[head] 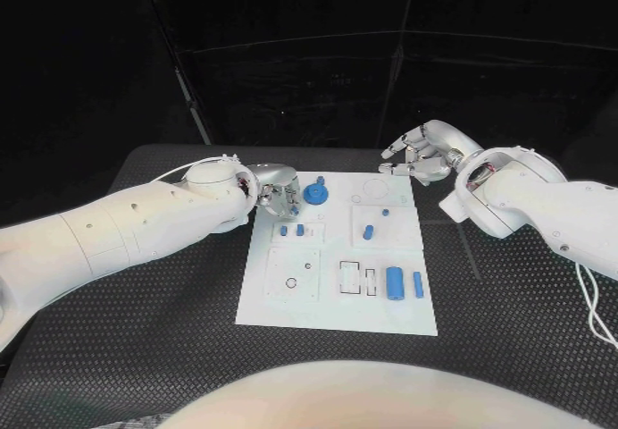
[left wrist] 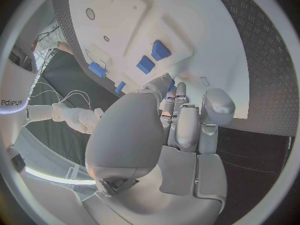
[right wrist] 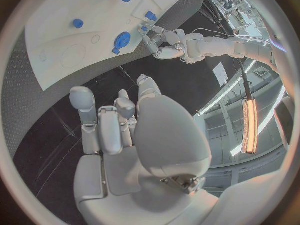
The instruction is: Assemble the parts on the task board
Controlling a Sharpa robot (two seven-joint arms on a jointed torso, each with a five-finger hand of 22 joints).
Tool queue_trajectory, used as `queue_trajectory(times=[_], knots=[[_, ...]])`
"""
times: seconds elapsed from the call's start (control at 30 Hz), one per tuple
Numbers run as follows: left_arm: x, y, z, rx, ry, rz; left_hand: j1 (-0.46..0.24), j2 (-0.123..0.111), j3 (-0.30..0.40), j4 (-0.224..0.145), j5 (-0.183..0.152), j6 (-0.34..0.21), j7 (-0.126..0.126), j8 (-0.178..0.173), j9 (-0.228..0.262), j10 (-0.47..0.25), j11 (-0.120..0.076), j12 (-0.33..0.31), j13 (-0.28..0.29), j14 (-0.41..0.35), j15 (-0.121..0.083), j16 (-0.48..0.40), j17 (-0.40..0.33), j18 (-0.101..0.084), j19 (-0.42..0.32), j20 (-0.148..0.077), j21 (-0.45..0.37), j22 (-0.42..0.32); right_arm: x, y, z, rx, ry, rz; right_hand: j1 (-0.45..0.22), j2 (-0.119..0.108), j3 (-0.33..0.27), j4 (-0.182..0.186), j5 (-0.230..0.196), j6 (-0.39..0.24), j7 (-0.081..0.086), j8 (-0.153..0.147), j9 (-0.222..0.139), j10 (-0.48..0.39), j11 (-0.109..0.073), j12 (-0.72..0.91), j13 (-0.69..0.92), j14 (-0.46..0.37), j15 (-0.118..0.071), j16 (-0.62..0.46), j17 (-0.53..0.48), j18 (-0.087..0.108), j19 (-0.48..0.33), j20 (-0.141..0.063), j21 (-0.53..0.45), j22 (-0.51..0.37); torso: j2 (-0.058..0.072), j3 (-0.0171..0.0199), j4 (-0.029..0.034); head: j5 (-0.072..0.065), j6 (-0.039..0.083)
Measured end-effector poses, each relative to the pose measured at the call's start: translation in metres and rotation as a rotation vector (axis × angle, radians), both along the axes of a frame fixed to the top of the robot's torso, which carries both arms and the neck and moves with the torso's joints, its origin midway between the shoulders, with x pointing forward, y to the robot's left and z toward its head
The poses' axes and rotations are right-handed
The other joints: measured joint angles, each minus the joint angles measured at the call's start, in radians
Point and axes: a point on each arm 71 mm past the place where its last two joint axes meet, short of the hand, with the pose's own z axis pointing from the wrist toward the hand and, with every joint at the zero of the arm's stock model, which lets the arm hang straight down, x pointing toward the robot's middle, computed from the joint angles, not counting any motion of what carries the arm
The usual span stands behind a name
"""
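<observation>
So the left hand is parked right at the far left corner of the task board, fingers curled down and close together, holding a small blue part at the fingertips. The round blue part stands just beside those fingers, toward the board's middle, so the left is clearly nearer. The right hand hovers off the far right corner, fingers loosely curled, holding nothing.
</observation>
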Motion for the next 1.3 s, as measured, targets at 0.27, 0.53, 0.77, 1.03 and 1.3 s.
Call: queue_trajectory(times=[0.27,0.53,0.77,1.03,1.3], knots=[[-0.0004,-0.0018,0.0002,-0.002,0.000,-0.005,0.000,0.000,0.005,-0.005,0.000,0.008,0.000,0.000,-0.003,0.011,-0.003,-0.004,0.001,0.000,0.000,0.000,0.000,0.000,0.000,0.000,0.006,0.007,0.0000,0.0000,0.0000,0.000,0.000,0.000,0.000,0.000,0.000,0.000,0.000,0.000,0.000,0.000,0.000,0.000,0.000,0.000,0.000,0.000,0.000,0.000,0.000,0.000,0.000,0.000,0.000,0.000,0.000,0.0000,0.0000,0.001,-0.001],[-0.0006,-0.0028,0.0002,-0.004,0.000,-0.007,-0.004,-0.004,0.011,-0.005,0.000,0.011,-0.004,-0.003,-0.001,0.020,-0.005,-0.004,0.003,0.000,0.000,0.003,0.000,0.000,0.000,0.000,0.010,0.010,0.0001,-0.0001,-0.0001,0.000,0.000,0.000,0.000,0.000,0.000,0.000,0.000,0.000,0.000,0.000,0.000,0.000,0.000,0.000,0.000,0.000,0.000,0.000,0.000,0.000,0.000,0.000,0.000,0.000,0.000,0.0000,0.0000,0.000,-0.002],[-0.0005,-0.0032,-0.0003,0.000,0.005,-0.007,-0.008,-0.008,0.011,-0.005,-0.007,0.018,-0.004,-0.004,-0.002,0.023,-0.009,-0.008,0.003,0.000,0.000,0.003,0.000,0.000,0.000,0.000,0.010,0.011,0.0002,-0.0001,-0.0001,0.000,0.001,0.000,0.000,0.000,0.000,0.000,0.000,0.000,0.000,0.000,0.000,0.000,0.000,0.000,0.000,0.000,0.000,0.000,0.000,0.000,0.000,0.000,0.000,0.000,0.000,0.0000,-0.0002,-0.001,-0.004],[-0.0002,-0.0041,-0.0013,0.009,0.016,-0.005,-0.021,-0.021,0.014,-0.003,-0.007,-0.007,0.004,-0.027,-0.012,0.023,-0.009,-0.023,0.003,0.000,0.000,0.003,-0.008,0.000,0.000,0.000,0.010,0.013,0.0002,0.0000,-0.0002,0.000,0.001,0.000,0.000,0.000,0.000,0.000,0.000,0.000,0.000,0.000,0.000,0.000,0.000,0.000,0.000,0.000,0.000,0.000,0.000,0.000,0.000,0.000,0.000,0.000,0.000,0.0000,-0.0006,-0.003,-0.006],[-0.0006,-0.0038,-0.0036,0.017,0.027,-0.003,-0.033,-0.033,0.016,0.000,-0.007,-0.048,0.005,-0.050,-0.027,0.019,-0.005,-0.034,0.003,0.000,0.000,0.003,-0.014,0.000,0.000,0.000,0.010,0.014,0.0005,0.0000,-0.0003,-0.001,0.001,-0.001,0.000,0.000,0.000,0.000,0.000,0.000,0.000,0.000,0.000,0.000,0.000,0.000,0.000,0.000,0.000,0.000,0.000,0.000,0.000,0.000,0.000,0.000,0.000,0.0000,-0.0006,-0.004,-0.006]])
